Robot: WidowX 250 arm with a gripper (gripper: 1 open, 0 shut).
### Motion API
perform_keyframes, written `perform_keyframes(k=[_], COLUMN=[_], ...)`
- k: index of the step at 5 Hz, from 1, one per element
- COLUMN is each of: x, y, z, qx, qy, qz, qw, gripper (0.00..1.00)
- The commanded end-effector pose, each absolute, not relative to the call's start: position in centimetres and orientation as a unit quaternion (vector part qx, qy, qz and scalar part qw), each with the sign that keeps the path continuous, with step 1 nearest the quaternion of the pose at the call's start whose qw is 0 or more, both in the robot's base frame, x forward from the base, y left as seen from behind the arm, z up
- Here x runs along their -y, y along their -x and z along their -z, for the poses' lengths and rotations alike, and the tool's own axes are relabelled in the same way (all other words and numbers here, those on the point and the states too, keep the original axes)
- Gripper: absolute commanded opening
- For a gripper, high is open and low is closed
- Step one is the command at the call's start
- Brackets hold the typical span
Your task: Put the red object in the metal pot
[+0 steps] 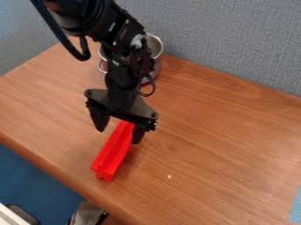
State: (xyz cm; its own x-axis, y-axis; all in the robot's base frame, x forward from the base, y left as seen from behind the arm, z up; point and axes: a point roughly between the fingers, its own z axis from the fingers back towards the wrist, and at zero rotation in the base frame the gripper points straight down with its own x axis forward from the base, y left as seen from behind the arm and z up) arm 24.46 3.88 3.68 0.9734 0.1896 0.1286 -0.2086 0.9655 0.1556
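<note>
We are seeing the gripper, fingers spread and released, straddling the red bar's upper end; steel pot sitting behind.

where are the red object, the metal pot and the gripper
red object (112,154): camera view, middle of the bar's top face
metal pot (153,44): camera view, right rim, mostly hidden behind the arm
gripper (118,126): camera view, between its open fingers

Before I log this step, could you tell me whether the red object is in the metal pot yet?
Not yet. The red object lies flat on the wooden table, with the open gripper over its upper end; the metal pot stands behind the arm.
</note>
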Motion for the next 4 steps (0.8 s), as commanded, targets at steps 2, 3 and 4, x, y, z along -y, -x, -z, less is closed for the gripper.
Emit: perform_keyframes(k=[2, 3, 4], x=[-4.66, -4.62, -4.53], y=[-25.01, -24.93, -24.83], z=[-4.54, -4.59, -4.66], qx=[0.076, 0.077, 0.076], qy=[-0.087, -0.086, -0.086], qz=[-0.114, -0.116, -0.117], qw=[0.987, 0.987, 0.986], gripper=[1.00, 1.00, 1.00])
